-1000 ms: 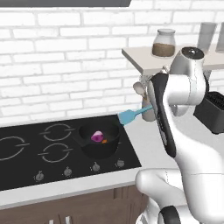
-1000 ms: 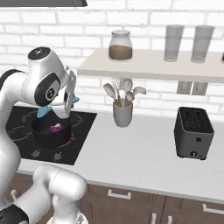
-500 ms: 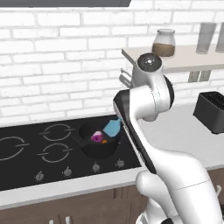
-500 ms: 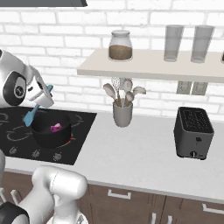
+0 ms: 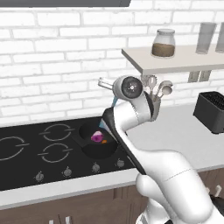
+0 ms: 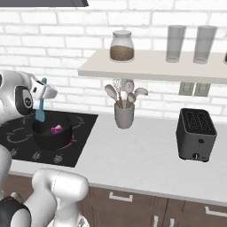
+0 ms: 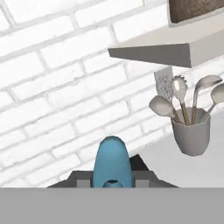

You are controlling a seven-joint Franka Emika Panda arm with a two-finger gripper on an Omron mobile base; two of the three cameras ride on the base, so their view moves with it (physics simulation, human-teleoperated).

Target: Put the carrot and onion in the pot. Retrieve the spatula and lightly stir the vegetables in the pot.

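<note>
A white brick wall (image 6: pixel 66 26) runs behind everything here, bright and evenly lit. Mounted on it, a pale shelf (image 6: pixel 150 71) carries a glass jar (image 6: pixel 121 45) with brown contents and two tall grey glasses (image 6: pixel 176 43) to its right. Under the shelf sits a double wall socket (image 6: pixel 195 89). Below, a light grey counter (image 6: pixel 146 155) stretches across, with a black cooktop (image 5: pixel 26 153) set into it on the left, knobs along its front edge. On the counter stand a grey cup of spoons and ladles (image 6: pixel 124 111) and, well to its right, a dark toaster (image 6: pixel 196 135). Brown cabinet fronts (image 6: pixel 146 208) with pale handles run beneath, and a dark hood edge (image 6: pixel 44 3) hangs at the top.
</note>
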